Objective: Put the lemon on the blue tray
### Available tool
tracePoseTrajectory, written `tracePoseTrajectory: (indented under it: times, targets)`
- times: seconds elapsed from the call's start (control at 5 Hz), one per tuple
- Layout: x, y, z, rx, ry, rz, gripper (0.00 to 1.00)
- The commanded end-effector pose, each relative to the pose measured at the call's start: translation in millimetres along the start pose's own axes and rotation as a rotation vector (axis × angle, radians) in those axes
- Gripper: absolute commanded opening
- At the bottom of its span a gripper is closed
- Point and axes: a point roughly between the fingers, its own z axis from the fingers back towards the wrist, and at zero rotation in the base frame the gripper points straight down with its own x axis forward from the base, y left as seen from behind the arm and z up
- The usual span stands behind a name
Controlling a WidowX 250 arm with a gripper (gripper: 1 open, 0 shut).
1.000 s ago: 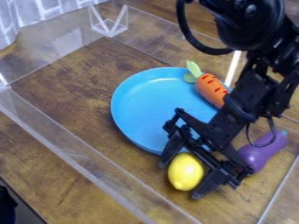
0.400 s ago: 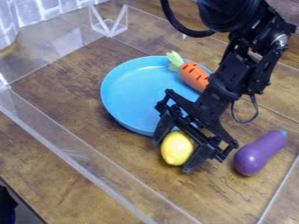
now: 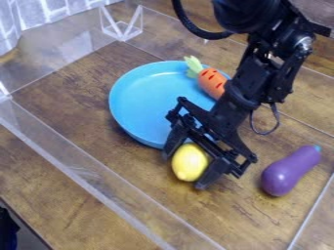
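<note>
The lemon (image 3: 189, 166) is a small glossy yellow fruit sitting between the black fingers of my gripper (image 3: 197, 159), which is shut on it. It hangs at the near right rim of the blue tray (image 3: 141, 101), a wide round plate on the wooden table. I cannot tell whether the lemon touches the rim. The arm comes down from the upper right and hides part of the tray's right side.
An orange carrot (image 3: 209, 82) with a green top lies on the tray's far right edge. A purple eggplant (image 3: 290, 170) lies on the wood to the right of the gripper. Clear plastic walls (image 3: 78, 161) run along the near left, and a clear box (image 3: 124, 20) stands at the back.
My gripper has carried the lemon left and up in the picture, to the tray's rim. The tray and the carrot have also shifted left and back. The eggplant, once partly covered, now shows whole.
</note>
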Motion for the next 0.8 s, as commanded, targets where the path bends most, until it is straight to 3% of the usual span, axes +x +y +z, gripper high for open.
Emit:
tracePoseTrajectory:
  times: [0.0, 0.2, 0.6]
  targets:
    - [-7.2, 13.4, 32.7, -0.038, -0.066, 0.06, 0.0]
    - [-13.8, 8.3, 42.0, -0.052, -0.06, 0.084, 0.0]
    - [-13.9, 17.2, 41.1, -0.048, -0.075, 0.033, 0.0]
